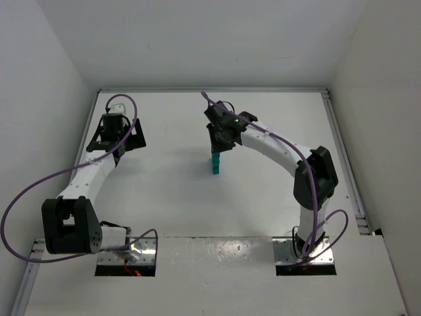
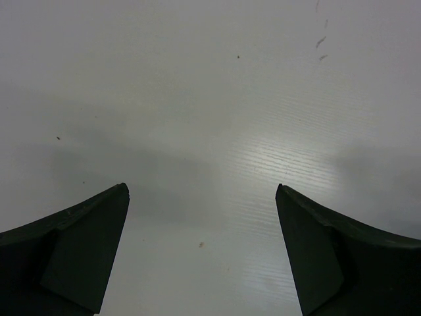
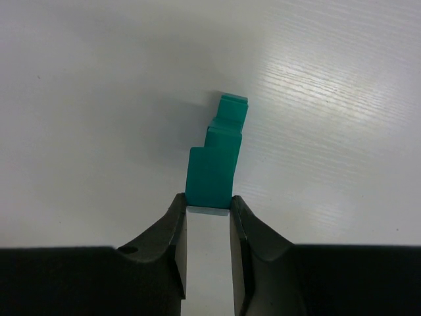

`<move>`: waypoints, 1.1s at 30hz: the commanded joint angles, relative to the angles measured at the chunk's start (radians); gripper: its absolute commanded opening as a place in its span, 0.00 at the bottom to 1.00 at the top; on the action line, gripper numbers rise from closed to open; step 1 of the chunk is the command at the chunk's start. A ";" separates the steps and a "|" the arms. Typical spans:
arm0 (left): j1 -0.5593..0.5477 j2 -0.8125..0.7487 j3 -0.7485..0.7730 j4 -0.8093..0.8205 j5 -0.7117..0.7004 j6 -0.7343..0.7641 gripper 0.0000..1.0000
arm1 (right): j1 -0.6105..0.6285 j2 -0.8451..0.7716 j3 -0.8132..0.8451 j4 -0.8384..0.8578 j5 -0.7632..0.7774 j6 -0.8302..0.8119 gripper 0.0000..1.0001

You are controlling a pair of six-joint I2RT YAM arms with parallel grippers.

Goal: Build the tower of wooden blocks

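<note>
The tower [image 1: 215,164] is a narrow teal-green column of wood blocks standing near the middle of the white table. In the right wrist view it shows as stepped teal blocks [image 3: 222,135] receding from the camera. My right gripper [image 1: 216,151] is above the column, and its jaws [image 3: 208,205] are shut on the sides of the topmost wood block [image 3: 209,178]. My left gripper [image 1: 118,145] hovers at the far left, open and empty, with only bare table between its tips [image 2: 202,192]. No loose blocks are in view.
White walls enclose the table [image 1: 164,197] on the left, back and right. A purple cable [image 1: 39,184] loops from the left arm, and another hangs by the right arm's base [image 1: 329,230].
</note>
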 commanded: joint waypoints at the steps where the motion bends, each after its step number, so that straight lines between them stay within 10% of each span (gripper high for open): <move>1: -0.004 0.009 0.037 0.027 0.009 -0.002 1.00 | -0.011 0.009 0.000 0.007 -0.018 0.029 0.00; 33: -0.004 0.048 0.055 0.027 0.018 -0.002 1.00 | -0.025 0.043 -0.003 -0.003 -0.031 0.042 0.00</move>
